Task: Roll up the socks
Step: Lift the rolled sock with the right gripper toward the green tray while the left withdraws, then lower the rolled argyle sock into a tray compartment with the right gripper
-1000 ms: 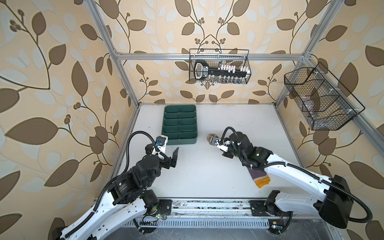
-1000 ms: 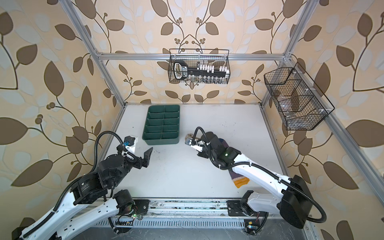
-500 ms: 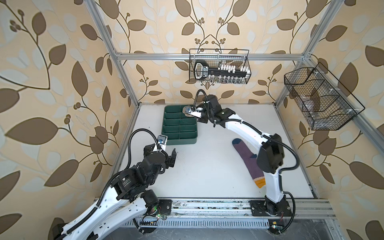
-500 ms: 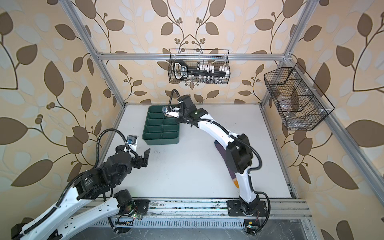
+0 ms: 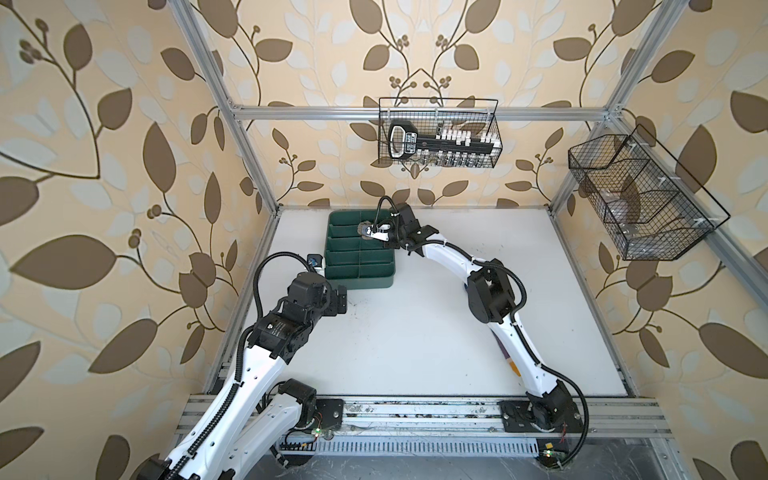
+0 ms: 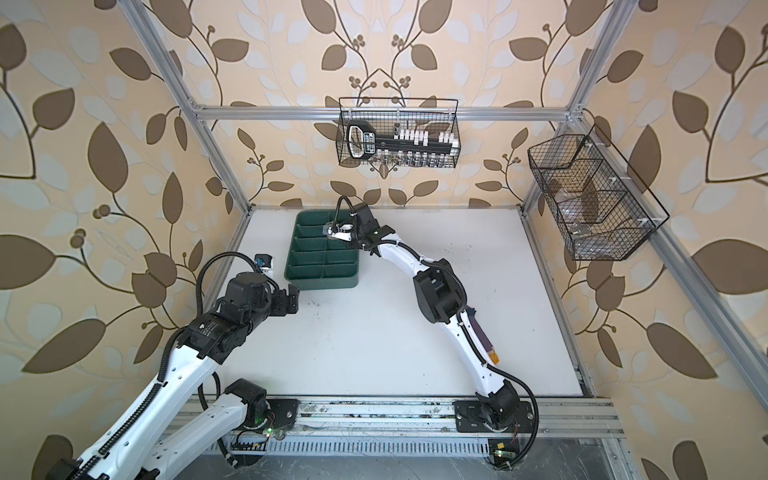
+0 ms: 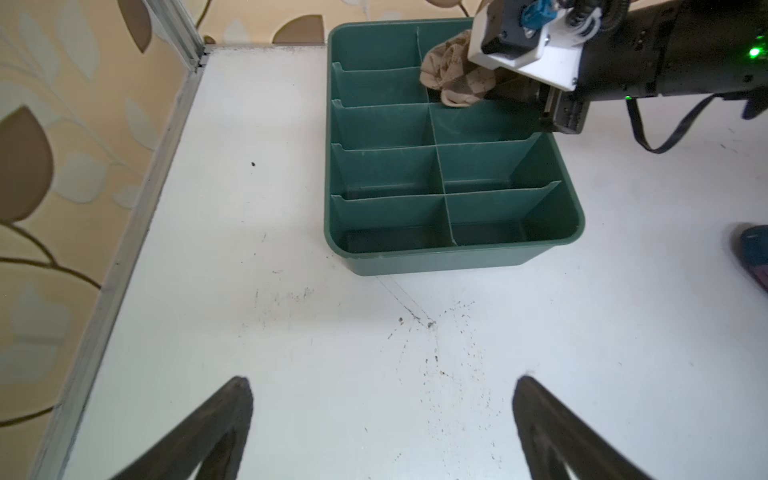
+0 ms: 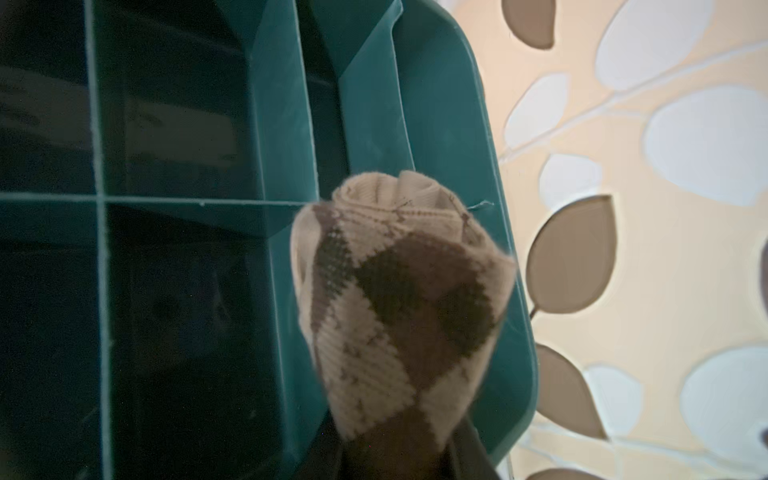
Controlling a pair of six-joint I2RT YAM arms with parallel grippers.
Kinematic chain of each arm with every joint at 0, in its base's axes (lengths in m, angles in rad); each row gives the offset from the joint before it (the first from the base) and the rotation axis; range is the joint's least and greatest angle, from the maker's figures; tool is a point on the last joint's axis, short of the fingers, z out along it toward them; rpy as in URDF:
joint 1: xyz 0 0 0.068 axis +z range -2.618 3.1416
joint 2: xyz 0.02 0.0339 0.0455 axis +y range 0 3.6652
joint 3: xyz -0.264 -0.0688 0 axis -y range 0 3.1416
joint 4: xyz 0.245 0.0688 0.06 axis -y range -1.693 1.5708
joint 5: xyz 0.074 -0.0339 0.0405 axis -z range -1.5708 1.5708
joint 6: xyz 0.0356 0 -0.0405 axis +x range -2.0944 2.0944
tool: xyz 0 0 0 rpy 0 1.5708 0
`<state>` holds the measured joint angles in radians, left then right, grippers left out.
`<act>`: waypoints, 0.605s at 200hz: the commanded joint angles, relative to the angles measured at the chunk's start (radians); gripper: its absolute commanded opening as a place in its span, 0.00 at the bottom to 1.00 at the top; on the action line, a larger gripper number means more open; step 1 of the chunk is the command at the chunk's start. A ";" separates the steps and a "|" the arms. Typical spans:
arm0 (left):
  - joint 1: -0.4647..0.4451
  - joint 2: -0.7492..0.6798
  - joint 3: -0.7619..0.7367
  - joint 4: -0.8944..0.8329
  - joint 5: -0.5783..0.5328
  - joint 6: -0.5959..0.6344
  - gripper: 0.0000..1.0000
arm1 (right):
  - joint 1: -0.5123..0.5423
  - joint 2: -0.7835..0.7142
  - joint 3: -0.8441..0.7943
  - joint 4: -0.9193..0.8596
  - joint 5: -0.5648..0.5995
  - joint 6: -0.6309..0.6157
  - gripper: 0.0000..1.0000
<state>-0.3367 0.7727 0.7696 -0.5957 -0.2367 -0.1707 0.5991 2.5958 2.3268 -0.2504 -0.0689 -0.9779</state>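
Note:
The tan sock with brown argyle diamonds [image 8: 399, 291] is rolled into a bundle, and my right gripper [image 8: 399, 436] is shut on it. It hangs over the far compartments of the green divided tray [image 5: 359, 282], as the left wrist view also shows the tan sock [image 7: 453, 79]. The purple sock [image 6: 482, 332] lies flat on the table at the right, mostly hidden behind my right arm; its dark blue toe [image 7: 754, 253] peeks in at the left wrist view's edge. My left gripper [image 7: 382, 386] stands open over bare table just in front of the tray [image 7: 457, 257], holding nothing.
A wire basket [image 5: 438, 133] with tools hangs on the back wall and another wire basket [image 5: 640, 199] on the right wall. Aluminium frame posts [image 5: 249, 166] stand at the table's back corners. The arms' mounting rail [image 5: 415, 419] runs along the front edge.
My right arm swung from the table's middle to the tray's far end, carrying the rolled tan sock. The left arm shifted a little; its gripper stayed open.

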 commanded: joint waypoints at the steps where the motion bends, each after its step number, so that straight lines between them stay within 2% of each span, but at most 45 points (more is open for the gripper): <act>1: 0.017 -0.001 -0.005 0.046 0.045 -0.020 0.99 | -0.009 0.030 0.034 0.026 -0.028 -0.053 0.00; 51: 0.022 -0.009 -0.007 0.051 0.052 -0.018 0.99 | -0.005 -0.016 -0.040 -0.045 0.010 -0.047 0.00; 92: 0.022 -0.055 -0.015 0.046 0.048 -0.018 0.99 | 0.026 -0.196 -0.365 0.031 0.057 -0.048 0.00; 121: 0.022 -0.079 -0.016 0.046 0.045 -0.015 0.99 | 0.058 -0.321 -0.537 0.034 0.071 -0.023 0.00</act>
<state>-0.3252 0.7181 0.7631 -0.5720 -0.2039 -0.1764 0.6239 2.3535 1.9198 -0.1528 -0.0093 -1.0130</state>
